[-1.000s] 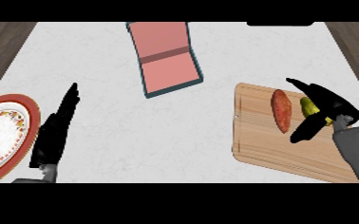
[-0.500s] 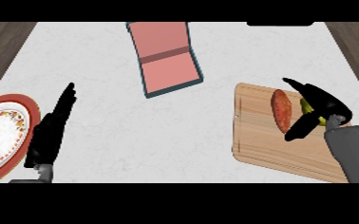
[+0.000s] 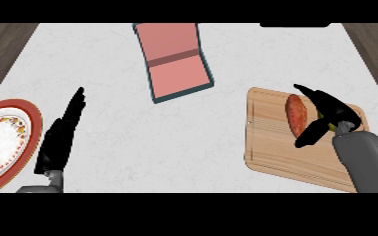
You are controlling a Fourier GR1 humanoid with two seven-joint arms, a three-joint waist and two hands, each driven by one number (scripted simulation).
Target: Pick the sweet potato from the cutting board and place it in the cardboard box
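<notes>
- The sweet potato (image 3: 297,115) is lying on the cutting board (image 3: 275,145), near the board's far end, its length running away from the robot.
- The right hand (image 3: 329,114) is arching over the sweet potato from its outer side; one finger is stretching out beyond the potato's far tip, and another is coming down to the board by its near end.
- The fingers are curving around the sweet potato but I cannot tell whether they are actually touching it; it is resting on the wood, not lifted.
- The grey right forearm (image 3: 357,159) is coming in from the lower right corner, crossing over the board's near right corner.
- The cardboard box (image 3: 174,60), pink inside with a dark rim and a ridge across its middle, is sitting well apart from the right hand, farther away from the robot and to the hand's left.
- The left hand (image 3: 60,139) is resting open at the left side, fingers straight and pointing away from the robot, holding nothing.
- A red-rimmed plate (image 3: 22,111) is sitting just to the left of that hand, cut off by the edge of view.
</notes>
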